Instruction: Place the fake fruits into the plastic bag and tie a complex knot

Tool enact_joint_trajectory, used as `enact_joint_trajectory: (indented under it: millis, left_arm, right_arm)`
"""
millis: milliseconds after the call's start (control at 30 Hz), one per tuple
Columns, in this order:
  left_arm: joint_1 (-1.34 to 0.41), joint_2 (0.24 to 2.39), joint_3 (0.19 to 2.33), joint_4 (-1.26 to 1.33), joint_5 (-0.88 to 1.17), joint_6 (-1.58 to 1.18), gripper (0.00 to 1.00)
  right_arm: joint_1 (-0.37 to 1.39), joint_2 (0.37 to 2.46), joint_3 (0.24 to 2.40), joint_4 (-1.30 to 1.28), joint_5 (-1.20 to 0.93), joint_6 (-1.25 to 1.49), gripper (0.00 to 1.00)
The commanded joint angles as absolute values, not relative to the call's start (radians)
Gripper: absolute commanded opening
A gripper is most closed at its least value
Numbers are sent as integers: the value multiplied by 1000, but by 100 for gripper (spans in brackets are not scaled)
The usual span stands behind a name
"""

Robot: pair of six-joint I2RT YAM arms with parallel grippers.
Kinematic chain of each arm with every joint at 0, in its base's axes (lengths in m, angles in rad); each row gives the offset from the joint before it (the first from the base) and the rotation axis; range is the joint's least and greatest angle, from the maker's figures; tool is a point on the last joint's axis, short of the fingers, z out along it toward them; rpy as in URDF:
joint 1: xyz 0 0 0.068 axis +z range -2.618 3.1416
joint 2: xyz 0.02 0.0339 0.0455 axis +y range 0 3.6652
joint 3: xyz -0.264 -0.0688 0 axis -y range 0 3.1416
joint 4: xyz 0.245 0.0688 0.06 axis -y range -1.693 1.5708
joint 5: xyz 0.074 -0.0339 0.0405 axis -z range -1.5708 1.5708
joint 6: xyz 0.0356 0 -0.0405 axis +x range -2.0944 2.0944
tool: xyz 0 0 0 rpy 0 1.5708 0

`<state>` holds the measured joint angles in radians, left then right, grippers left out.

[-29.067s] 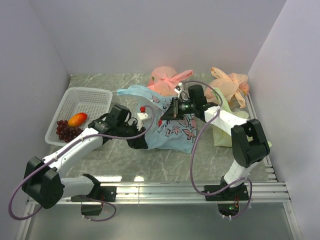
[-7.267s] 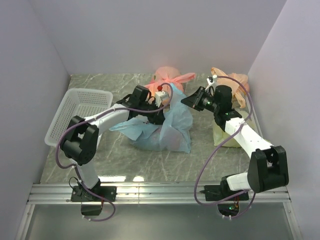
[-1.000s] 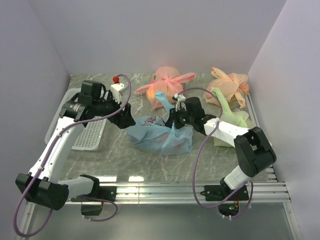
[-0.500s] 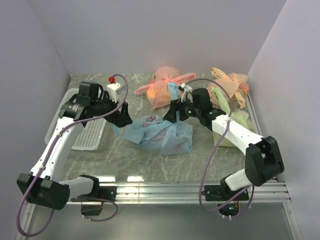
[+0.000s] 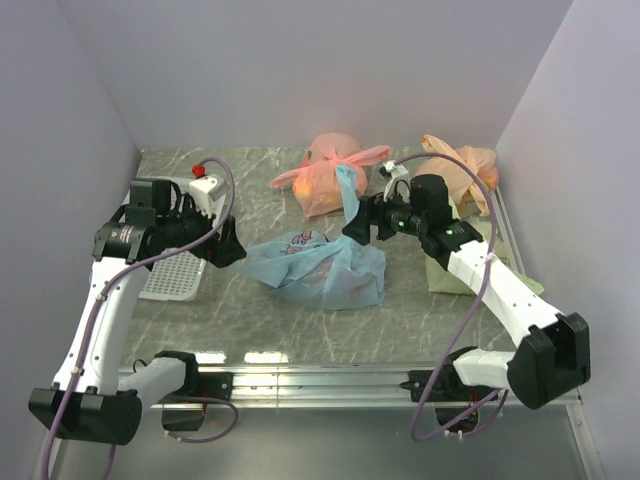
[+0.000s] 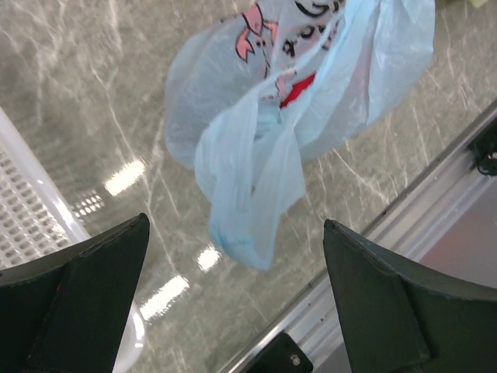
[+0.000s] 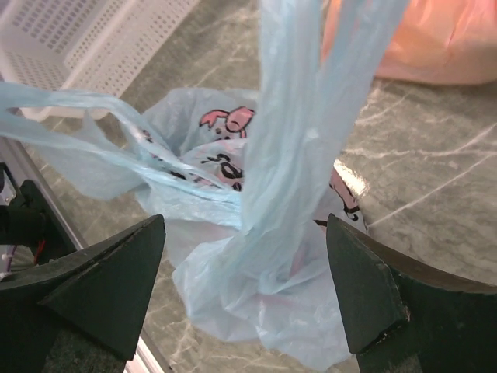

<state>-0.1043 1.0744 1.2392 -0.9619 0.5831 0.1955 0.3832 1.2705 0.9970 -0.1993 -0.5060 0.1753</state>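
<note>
The plastic bag (image 5: 325, 268), light blue with a pink print, lies bunched mid-table. Something red of the fake fruits (image 6: 299, 87) shows through its film; the rest are hidden inside. The handles gather into the knot (image 6: 269, 116), and one loose blue end (image 6: 250, 210) trails toward my left gripper (image 6: 236, 221). That gripper (image 5: 226, 246) is open, left of the bag and apart from it. My right gripper (image 5: 358, 226) hangs open above the bag's far right side. Another long blue end (image 7: 307, 101) runs loose between the right gripper's (image 7: 245, 220) spread jaws, not pinched.
A white basket (image 5: 168, 278) sits at the left under my left arm. Two knotted pink-orange bags (image 5: 325, 185) (image 5: 460, 168) lie along the back. A yellow-green bag (image 5: 447, 277) lies under my right arm. A metal rail (image 5: 350, 378) borders the near edge.
The right gripper has opened, let go of the blue handle and pulled back to the right. The left arm, now wide open, has drawn away to the left of the bag.
</note>
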Motion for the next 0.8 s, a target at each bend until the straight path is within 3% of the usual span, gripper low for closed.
enact_joint_trajectory:
  millis: [0, 167, 333, 467, 533, 633, 667, 767]
  left_arm:
    - [-94, 1048, 1209, -1026, 629, 225, 99]
    - [-94, 1026, 1167, -1005, 598, 192, 96]
    - [-92, 1084, 1181, -1017, 513, 176, 86]
    - [-91, 1117, 1164, -996, 558, 183, 76]
    - [-91, 1141, 1170, -986, 583, 187, 65]
    - [-91, 1183, 1195, -989, 633, 216, 40]
    - [-91, 1192, 1209, -991, 656, 221, 28]
    - [-91, 1218, 1233, -997, 686, 225, 13]
  right_arm:
    - [374, 1186, 1063, -207, -511, 117, 91]
    - [408, 1140, 1127, -202, -581, 19, 91]
    - [585, 1216, 1224, -242, -562, -174, 92]
    - [701, 1316, 1229, -175, -545, -248, 92]
    - [732, 1368, 1203, -65, -519, -268, 94]
    - [781, 1457, 1192, 36, -518, -282, 96]
    - [801, 1476, 1184, 70, -529, -282, 96]
    - [827, 1540, 1175, 196, -549, -275, 96]
